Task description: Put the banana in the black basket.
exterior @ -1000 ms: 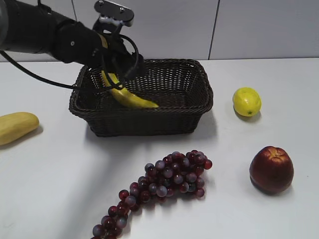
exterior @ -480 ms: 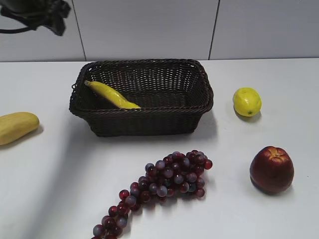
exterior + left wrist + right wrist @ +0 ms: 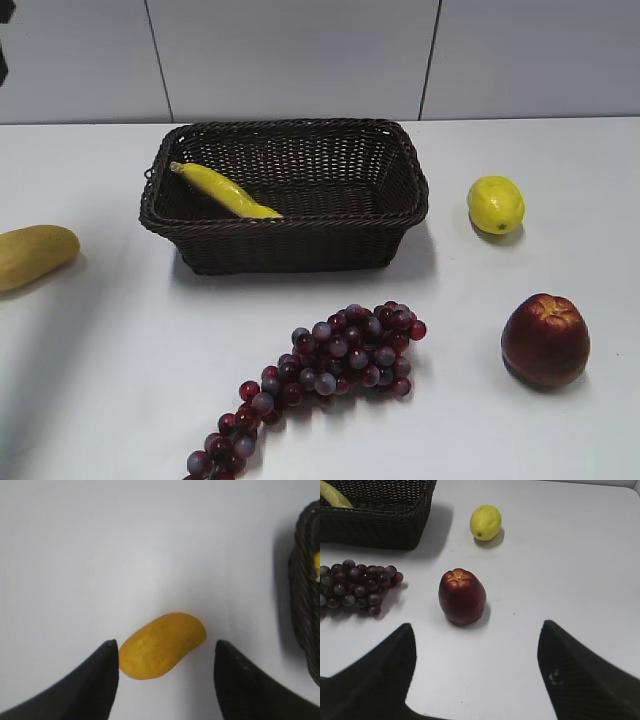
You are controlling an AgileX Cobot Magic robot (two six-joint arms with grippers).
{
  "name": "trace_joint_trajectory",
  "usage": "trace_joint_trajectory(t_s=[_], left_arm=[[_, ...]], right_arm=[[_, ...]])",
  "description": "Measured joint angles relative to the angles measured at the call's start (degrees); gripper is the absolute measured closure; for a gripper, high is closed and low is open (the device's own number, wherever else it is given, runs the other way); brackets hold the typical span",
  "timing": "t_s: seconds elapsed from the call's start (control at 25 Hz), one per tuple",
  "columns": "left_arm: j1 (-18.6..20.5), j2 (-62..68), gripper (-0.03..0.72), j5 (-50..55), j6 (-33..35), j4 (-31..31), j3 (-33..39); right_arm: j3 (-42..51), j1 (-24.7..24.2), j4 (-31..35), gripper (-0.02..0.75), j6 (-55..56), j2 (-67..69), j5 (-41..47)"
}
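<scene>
The banana [image 3: 225,190] lies inside the black basket [image 3: 300,250] at its left end, resting on the floor and left wall. Its tip also shows in the right wrist view [image 3: 332,495], inside the basket [image 3: 375,525]. The basket's rim shows at the right edge of the left wrist view [image 3: 305,595]. My left gripper [image 3: 165,655] is open and empty, high above the table over the stubby yellow-orange fruit. My right gripper [image 3: 477,645] is open and empty above the table, near the apple. Only a sliver of my left gripper shows in the exterior view.
A stubby yellow-orange fruit [image 3: 30,255] lies at the left edge, also in the left wrist view [image 3: 162,645]. A lemon [image 3: 495,204], a red apple [image 3: 545,340] and a bunch of grapes [image 3: 320,375] lie on the white table [image 3: 120,380].
A few seconds ago my left gripper held the banana in the basket. It let go and withdrew up and left almost out of the exterior view. The banana now leans against the basket's left wall.
</scene>
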Motion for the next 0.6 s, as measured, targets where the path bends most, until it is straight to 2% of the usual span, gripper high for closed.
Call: trace_joint_trajectory(t_s=[0.12, 0.28, 0.6], left_arm=[[2.17, -2.2, 0.108, 0.0, 0.83, 0.44, 1.27], [3.47, -6.22, 0.122, -0.05, 1.05, 3.19, 7.4], [5.1, -20.07, 0.124, -1.04, 1.23, 4.7, 30.26]], right_arm=[[0.0, 0.0, 0.0, 0.167, 0.0, 0.0, 0.0], [0.0, 0.0, 0.0, 0.167, 0.0, 0.0, 0.0], [0.0, 0.0, 0.0, 0.167, 0.0, 0.0, 0.0]])
